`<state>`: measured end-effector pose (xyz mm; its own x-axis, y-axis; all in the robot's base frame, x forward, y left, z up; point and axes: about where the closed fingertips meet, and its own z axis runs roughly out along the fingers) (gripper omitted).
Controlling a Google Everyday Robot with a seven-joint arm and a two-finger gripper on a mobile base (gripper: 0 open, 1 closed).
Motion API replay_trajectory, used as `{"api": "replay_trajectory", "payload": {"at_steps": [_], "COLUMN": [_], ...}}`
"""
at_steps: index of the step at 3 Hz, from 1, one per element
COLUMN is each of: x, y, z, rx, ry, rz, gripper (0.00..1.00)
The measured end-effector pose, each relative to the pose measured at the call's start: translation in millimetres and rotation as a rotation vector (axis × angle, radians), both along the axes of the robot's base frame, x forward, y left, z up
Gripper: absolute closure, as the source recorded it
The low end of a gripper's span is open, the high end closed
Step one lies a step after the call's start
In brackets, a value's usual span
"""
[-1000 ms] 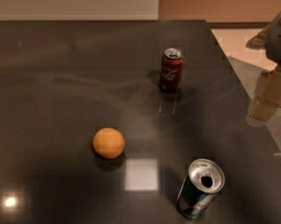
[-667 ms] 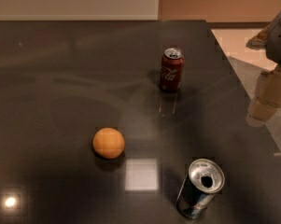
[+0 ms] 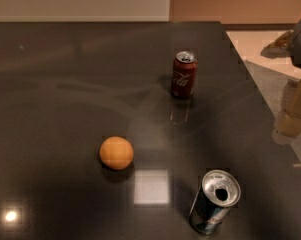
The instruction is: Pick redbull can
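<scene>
The redbull can (image 3: 215,201) stands upright on the dark table (image 3: 65,84) near its front right. It is slim, dark blue and silver, with an opened silver top. My gripper (image 3: 295,109) hangs at the far right edge of the camera view, over the table's right side. It is well to the right of the can and further back, and touches nothing.
A red cola can (image 3: 183,75) stands upright further back, in the table's right half. An orange (image 3: 116,153) lies left of the redbull can. The table's right edge (image 3: 260,99) runs diagonally, with light floor beyond it.
</scene>
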<state>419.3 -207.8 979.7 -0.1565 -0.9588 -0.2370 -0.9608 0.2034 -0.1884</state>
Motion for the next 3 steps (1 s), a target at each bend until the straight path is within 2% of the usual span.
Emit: {"api": "replay_trajectory", "payload": {"at_steps": [2, 3], "x": [-56.5, -80.2], "y": [39.2, 56.9], "z": [-16.3, -30.2], "rx": [0.197, 0.265], "ry": [0.106, 0.142], "rz": [0.223, 0.31], "gripper": [0.0, 0.0]}}
